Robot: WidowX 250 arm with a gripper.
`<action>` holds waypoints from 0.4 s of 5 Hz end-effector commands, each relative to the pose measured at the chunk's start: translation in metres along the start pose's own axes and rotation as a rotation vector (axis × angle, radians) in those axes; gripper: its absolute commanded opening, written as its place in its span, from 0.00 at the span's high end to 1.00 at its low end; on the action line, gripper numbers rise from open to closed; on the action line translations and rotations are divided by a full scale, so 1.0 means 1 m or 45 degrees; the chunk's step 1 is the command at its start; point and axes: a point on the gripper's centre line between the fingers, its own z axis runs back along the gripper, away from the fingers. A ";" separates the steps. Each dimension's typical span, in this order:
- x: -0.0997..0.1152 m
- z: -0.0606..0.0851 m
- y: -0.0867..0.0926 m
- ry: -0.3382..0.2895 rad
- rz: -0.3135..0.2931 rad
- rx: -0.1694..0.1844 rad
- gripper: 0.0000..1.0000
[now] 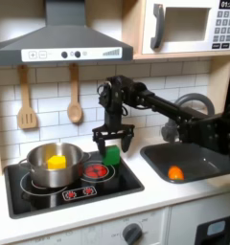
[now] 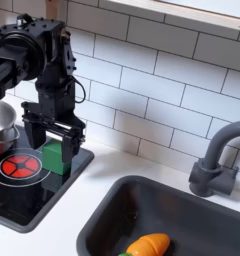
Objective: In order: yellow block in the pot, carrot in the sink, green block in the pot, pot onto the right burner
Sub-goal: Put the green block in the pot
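Third step in hand, judging by layout: yellow block (image 1: 57, 162) already sitting inside the pot (image 1: 53, 153) on the burner at the first exterior view's left; carrot (image 1: 174, 173) already lying in the sink (image 1: 211, 161), seen also low in the basin in the second exterior view; green block (image 2: 54, 157) not yet in the pot, standing on the black cooktop (image 1: 117, 184) by the red-ringed burner (image 2: 19, 166), near the cooktop's back edge; gripper (image 1: 114, 141) hanging right over the green block, jaws apart and straddling it, one finger each side in both exterior views; no clear squeeze visible, contact between pads and block too small to call; next move probably calls for closing on the block, lifting clear, carrying toward the first exterior view's left and releasing over the pot's open mouth beside the yellow block; after that, pot to the red-ringed burner, so a rim or handle grasp needed; hard to make out: upper part of green block masked by a finger; pot cut off at the second exterior view's left edge, only a sliver of steel showing; carrot's green end barely readable; pot handles blurred in the first exterior view.
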 end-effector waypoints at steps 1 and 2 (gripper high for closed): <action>0.003 -0.003 0.002 -0.004 -0.005 0.012 0.00; 0.005 -0.009 0.003 0.012 -0.003 0.008 0.00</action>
